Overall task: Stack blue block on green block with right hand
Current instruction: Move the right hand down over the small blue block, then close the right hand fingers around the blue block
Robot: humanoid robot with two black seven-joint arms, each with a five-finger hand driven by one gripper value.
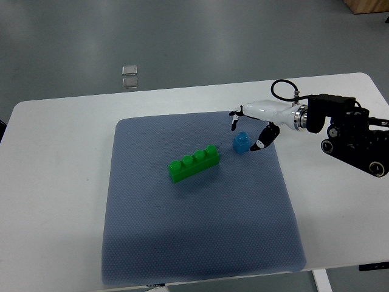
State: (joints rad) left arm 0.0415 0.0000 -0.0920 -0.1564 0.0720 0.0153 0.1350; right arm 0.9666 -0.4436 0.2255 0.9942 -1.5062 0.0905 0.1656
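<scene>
A small blue block stands on the blue-grey mat, right of centre. A long green block with several studs lies slantwise near the mat's middle, just left of the blue block. My right hand comes in from the right edge and hovers over the blue block. Its fingers are spread on either side of the block and do not hold it. The left arm is not in view.
The mat lies on a white table. The right arm's black forearm lies over the table's right side. Two small clear squares lie on the grey floor beyond the table's far edge.
</scene>
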